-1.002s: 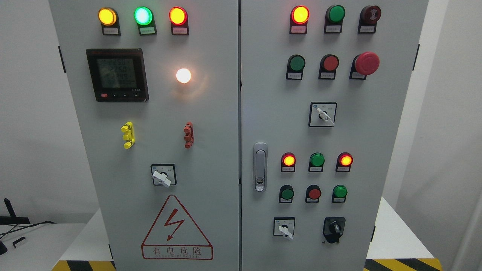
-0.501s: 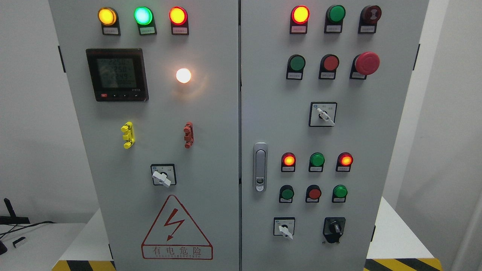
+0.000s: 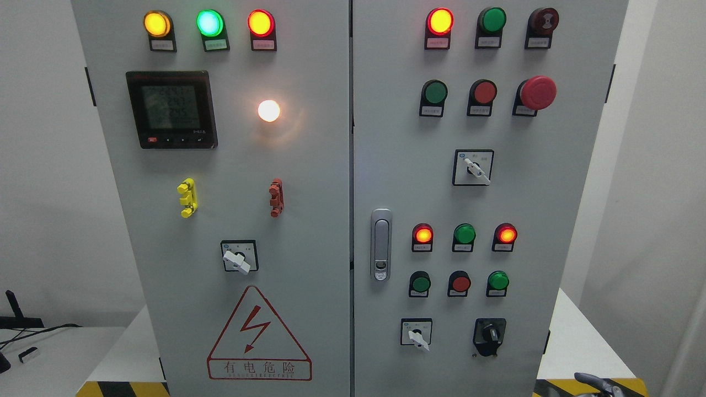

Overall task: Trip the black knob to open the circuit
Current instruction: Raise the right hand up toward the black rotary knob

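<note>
The black knob (image 3: 489, 334) sits on a black plate at the lower right of the grey cabinet's right door (image 3: 551, 182). Its handle stands roughly upright. A small grey part of my right hand (image 3: 597, 381) shows at the bottom edge, right of and below the knob, well apart from it. My left hand is out of view.
A white rotary switch (image 3: 418, 336) is left of the black knob. Above it are rows of red and green lamps and buttons (image 3: 464, 234), a red mushroom button (image 3: 536, 92) and the door latch (image 3: 380, 244). The cabinet stands on a white table with a yellow-black edge (image 3: 557, 386).
A part of my right hand has come into view at the bottom right edge. The meter's digits have changed. The knob has not moved.
</note>
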Controlling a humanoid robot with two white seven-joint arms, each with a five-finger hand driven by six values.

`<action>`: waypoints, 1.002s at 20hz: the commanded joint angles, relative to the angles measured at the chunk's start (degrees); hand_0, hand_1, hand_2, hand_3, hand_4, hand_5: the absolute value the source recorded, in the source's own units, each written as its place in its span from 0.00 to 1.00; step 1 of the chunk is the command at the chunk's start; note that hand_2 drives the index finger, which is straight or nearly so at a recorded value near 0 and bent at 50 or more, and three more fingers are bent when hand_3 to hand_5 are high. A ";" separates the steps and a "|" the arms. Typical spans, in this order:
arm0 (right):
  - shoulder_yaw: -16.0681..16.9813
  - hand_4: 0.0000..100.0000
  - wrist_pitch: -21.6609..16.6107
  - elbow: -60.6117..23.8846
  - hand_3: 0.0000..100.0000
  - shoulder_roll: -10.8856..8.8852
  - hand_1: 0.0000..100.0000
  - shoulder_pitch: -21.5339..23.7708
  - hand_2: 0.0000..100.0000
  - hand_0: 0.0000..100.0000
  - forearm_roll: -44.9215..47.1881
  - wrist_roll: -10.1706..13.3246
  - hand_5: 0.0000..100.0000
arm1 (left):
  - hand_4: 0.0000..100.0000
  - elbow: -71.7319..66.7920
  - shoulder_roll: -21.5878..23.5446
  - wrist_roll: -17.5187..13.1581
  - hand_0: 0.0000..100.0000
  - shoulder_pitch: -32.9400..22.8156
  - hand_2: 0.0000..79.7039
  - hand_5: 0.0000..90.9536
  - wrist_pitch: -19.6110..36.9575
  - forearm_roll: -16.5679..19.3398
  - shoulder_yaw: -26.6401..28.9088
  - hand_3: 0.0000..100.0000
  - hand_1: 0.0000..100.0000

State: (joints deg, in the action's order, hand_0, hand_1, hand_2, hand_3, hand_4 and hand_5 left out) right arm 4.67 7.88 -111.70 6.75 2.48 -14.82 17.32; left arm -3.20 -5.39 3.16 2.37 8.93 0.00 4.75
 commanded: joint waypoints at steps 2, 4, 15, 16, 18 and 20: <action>-4.84 0.79 1.96 2.71 0.73 0.37 0.77 -1.07 0.41 0.25 -0.48 0.17 0.95 | 0.00 0.03 0.03 0.00 0.12 0.00 0.00 0.00 0.03 1.76 0.00 0.00 0.39; -4.93 0.79 2.84 3.76 0.73 0.37 0.77 -1.68 0.42 0.25 -0.48 0.17 0.96 | 0.00 -0.05 0.03 0.00 0.12 0.00 0.00 0.00 0.03 1.76 0.00 0.00 0.39; -5.02 0.79 4.25 9.21 0.74 0.55 0.78 -5.46 0.42 0.27 -0.48 0.17 0.95 | 0.00 0.03 0.03 0.00 0.12 0.00 0.00 0.00 0.03 1.76 0.00 0.00 0.39; -5.02 0.79 4.25 9.39 0.74 0.46 0.78 -5.64 0.42 0.27 -0.48 0.17 0.95 | 0.00 -0.05 0.03 0.00 0.12 0.00 0.00 0.00 0.03 1.76 0.00 0.00 0.39; -5.02 0.79 4.34 9.83 0.74 0.55 0.78 -6.61 0.43 0.27 -0.48 0.17 0.95 | 0.00 -0.05 0.03 0.00 0.12 0.00 0.00 0.00 0.03 1.76 0.00 0.00 0.39; -5.02 0.79 4.42 10.18 0.74 0.55 0.78 -6.78 0.43 0.27 -0.56 0.17 0.95 | 0.00 -0.05 -0.06 0.00 0.12 0.00 0.00 0.00 0.03 1.76 0.00 0.00 0.39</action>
State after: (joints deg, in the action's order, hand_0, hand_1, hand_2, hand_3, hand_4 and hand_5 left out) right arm 0.76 12.20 -105.11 7.14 -2.61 -15.29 17.49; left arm -3.22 -5.39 3.16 2.37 8.93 0.00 4.75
